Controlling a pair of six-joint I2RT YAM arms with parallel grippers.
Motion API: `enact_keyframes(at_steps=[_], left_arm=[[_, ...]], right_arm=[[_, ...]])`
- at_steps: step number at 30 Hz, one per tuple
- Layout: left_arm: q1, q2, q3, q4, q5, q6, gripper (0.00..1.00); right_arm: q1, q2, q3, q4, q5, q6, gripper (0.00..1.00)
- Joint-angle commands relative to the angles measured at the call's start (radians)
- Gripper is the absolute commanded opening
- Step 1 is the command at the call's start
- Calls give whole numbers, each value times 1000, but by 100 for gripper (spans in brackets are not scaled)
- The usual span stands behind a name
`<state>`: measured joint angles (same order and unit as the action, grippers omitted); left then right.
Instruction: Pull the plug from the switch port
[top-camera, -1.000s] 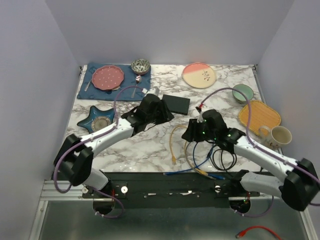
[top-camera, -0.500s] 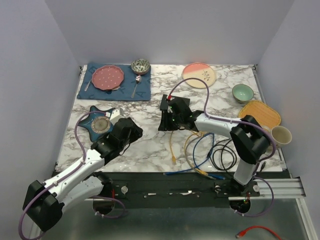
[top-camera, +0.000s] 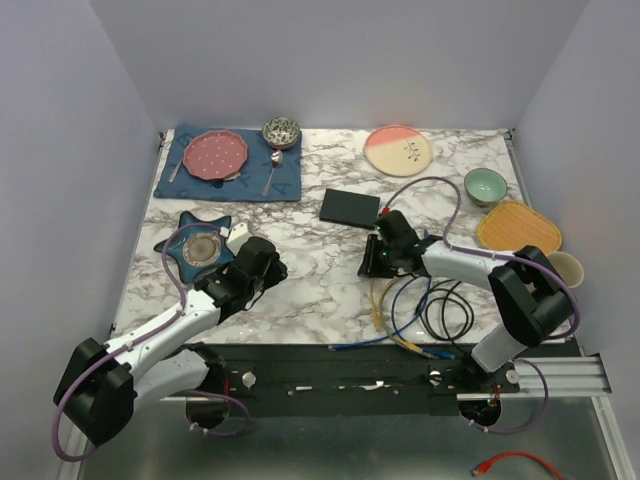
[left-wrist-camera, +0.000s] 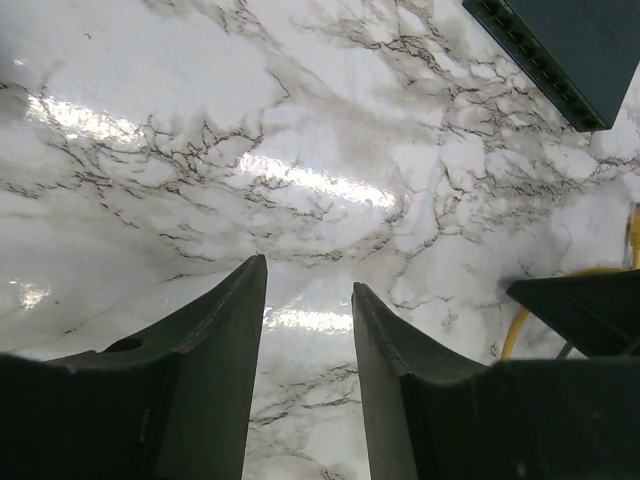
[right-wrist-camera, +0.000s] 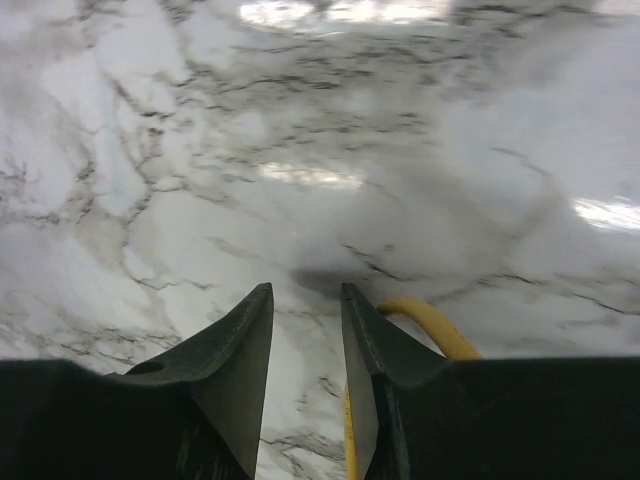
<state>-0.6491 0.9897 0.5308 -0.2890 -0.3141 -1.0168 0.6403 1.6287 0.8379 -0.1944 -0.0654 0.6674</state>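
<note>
Right pincer (right-wrist-camera: 305, 295) hangs low over the marble on the near side of the switch (top-camera: 350, 207). Its two fingers are a little apart with nothing between them, and the yellow cable (right-wrist-camera: 425, 312) curls just beside one finger, not in the grip. The switch lies flat on the tabletop (top-camera: 300, 310), beyond both pincers and touching neither. In the left wrist view, the stretch of sockets that shows carries no plug, so to my eye the pull is made and what remains is getting away cleanly. I'd lift straight up from here rather than sweep sideways, since a finger could hook that yellow loop and drag it against the switch, or shove the box askew. Left pincer (left-wrist-camera: 308, 275), likewise slightly parted and empty, sits to the near left of the switch, well apart from it, and is best kept out of the way there.
</note>
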Motion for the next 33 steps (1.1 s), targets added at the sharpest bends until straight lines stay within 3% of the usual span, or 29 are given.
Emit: enact_keyframes(at_steps=[1,9,12,15,17,21,27,33], left_arm=[[5,38,26,60,24,6,50],[9,69,52,54,17,23,50],[29,84,83,51,24,58,51],[55,108,124,50,35,83,57],[72,125,147,54,44,77,71],[106,196,187,70,93,46,81],[152,354,323,68,161,15,80],[215,545,524,-15,208,32,76]], right_arm=[[-120,-58,-179,-109,70,26,40],[-188,-346,-257,-138,151,95,39],[-188,-542,-255,-64,125,101,38],[-186,-662,-202,-36,111,63,41],[-186,-650,-103,-46,114,11,45],[-186,-541,29,-56,125,-41,49],[-192,-290,179,-56,162,-23,49],[-289,-193,194,-16,180,67,42]])
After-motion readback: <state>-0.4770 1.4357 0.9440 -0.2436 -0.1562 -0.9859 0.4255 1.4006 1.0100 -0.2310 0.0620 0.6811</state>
